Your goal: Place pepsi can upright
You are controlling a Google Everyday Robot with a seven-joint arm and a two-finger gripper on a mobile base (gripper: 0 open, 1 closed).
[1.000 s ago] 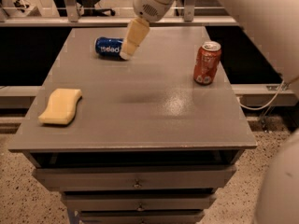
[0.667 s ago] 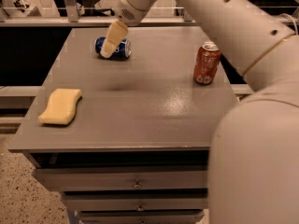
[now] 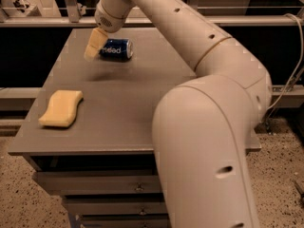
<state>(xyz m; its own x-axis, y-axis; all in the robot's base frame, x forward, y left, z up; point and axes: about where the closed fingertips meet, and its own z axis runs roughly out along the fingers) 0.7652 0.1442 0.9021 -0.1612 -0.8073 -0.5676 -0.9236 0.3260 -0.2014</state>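
Note:
The pepsi can (image 3: 116, 48) is blue with white lettering. It lies on its side at the far middle of the grey table (image 3: 114, 103). My gripper (image 3: 93, 45) hangs just left of the can's end, a little above the table, at the end of the white arm that reaches across from the right. Its pale fingers point down and to the left. The arm hides the right half of the table.
A yellow sponge (image 3: 61, 108) lies on the table near its left front corner. The table has drawers (image 3: 95, 186) below its front edge. A rail and a dark gap run behind the table. The floor is speckled.
The gripper has moved left, from over the can to just past its left end. The arm now fills the right of the view and hides the orange-red can. The pepsi can lies as before.

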